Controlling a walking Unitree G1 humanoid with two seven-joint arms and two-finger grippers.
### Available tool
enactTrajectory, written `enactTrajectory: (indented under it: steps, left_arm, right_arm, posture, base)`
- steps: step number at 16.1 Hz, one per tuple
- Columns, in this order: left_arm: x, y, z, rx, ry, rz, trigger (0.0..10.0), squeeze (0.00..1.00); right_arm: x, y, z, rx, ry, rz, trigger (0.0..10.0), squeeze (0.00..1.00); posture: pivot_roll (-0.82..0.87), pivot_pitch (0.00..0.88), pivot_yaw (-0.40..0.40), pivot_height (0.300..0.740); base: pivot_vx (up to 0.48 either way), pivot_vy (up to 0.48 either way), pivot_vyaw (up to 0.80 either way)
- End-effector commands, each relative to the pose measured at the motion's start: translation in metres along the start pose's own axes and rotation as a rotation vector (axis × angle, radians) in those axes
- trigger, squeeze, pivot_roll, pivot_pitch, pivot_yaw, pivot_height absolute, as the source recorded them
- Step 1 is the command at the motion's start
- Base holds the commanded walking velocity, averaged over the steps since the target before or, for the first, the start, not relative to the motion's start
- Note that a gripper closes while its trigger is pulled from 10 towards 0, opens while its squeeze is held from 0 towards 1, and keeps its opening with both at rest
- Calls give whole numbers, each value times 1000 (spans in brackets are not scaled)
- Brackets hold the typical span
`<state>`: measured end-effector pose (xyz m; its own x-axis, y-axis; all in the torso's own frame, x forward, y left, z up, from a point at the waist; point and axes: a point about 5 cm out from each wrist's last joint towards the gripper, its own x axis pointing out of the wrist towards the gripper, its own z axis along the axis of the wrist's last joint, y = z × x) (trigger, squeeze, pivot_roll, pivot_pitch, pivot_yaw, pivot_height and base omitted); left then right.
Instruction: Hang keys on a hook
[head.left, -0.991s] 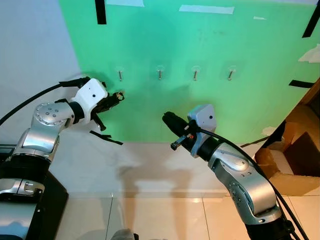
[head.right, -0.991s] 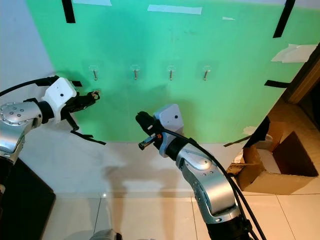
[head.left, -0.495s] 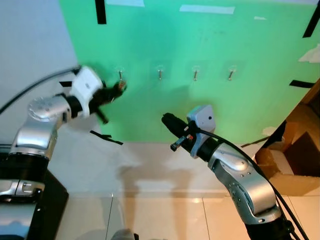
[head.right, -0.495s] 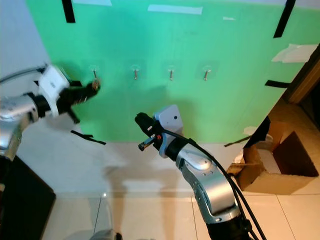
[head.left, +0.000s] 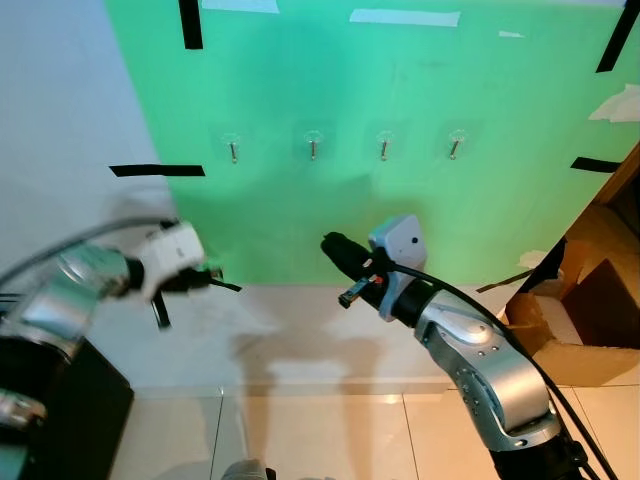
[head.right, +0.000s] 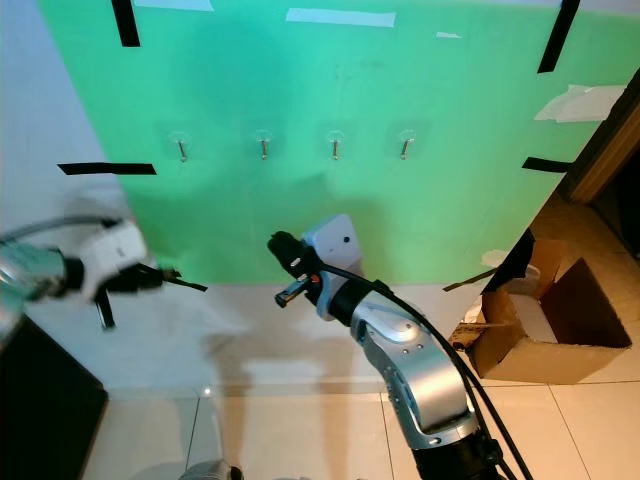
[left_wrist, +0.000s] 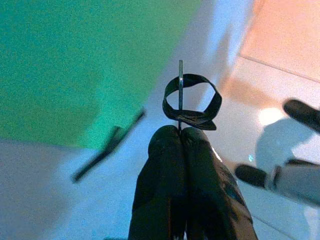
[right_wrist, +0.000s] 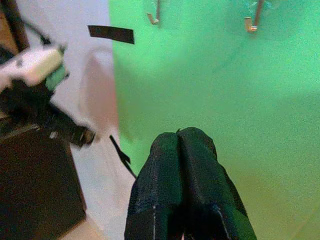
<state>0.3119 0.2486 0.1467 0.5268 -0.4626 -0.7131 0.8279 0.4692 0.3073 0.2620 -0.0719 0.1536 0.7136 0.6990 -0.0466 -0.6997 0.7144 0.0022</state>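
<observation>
Keys: a dark key ring (left_wrist: 191, 102) pinched at the tips of the left claw (left_wrist: 180, 137), fingers clamped together on it. Hooks (head.left: 233, 151) sit well above and beyond that claw. Risk: thin edge grip, ring could twist or slip during the reach. Right claw (right_wrist: 177, 137) pressed together, empty, idle.

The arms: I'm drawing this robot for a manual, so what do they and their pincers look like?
Both arms are silver metal with rounded joints and white housings at the wrists. Black cables run along each. The right pincer and the left pincer each have two long, rounded black fingers.
</observation>
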Motion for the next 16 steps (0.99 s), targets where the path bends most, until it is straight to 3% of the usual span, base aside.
enactTrajectory:
  steps: [1,4,6,10,16]
  left_arm:
    - [-3,2,8,11,-27,-11,10000,0]
    - [-5,4,12,5,-65,-11,10000,0]
    - [-12,11,23,-10,-151,32,10000,0]
    - [-40,31,52,-67,-385,98,10000,0]
    - [-51,40,64,-86,-476,138,10000,0]
  right_arm:
    - [-1,0,-3,-3,19,4,10000,0]
    - [-1,1,-2,-3,14,10,10000,0]
    - [-1,2,-1,5,1,15,10000,0]
    - [0,2,4,14,-23,22,10000,0]
    - [0,3,5,24,-30,23,10000,0]
  posture:
    - [39,0,12,740]
    - [40,0,10,740]
    - [42,0,6,740]
    - [45,0,2,740]
    - [48,0,2,740]
  base:
    - [0,0,0]
    - [0,0,0]
    - [0,0,0]
    - [0,0,0]
    - [0,0,0]
